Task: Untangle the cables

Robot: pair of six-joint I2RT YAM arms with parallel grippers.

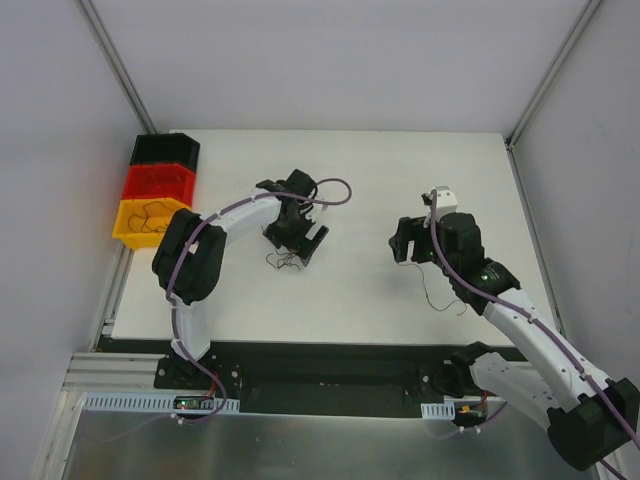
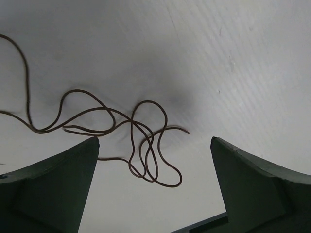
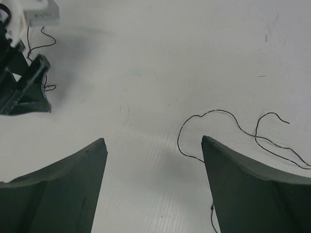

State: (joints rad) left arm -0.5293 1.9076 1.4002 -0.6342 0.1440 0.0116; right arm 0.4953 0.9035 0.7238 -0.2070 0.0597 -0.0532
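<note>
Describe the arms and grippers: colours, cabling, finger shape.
White links on left arm and right arm, black joint housings, thin purple cable along each. The left gripper and right gripper look black from above; close up, fingers are dark green wedges.

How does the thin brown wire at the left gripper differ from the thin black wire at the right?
Colour: the thin brown wire against the thin black wire. Pose: brown is bunched in overlapping loops; black lies in mostly open curves. Both lie unheld on the white table.
</note>
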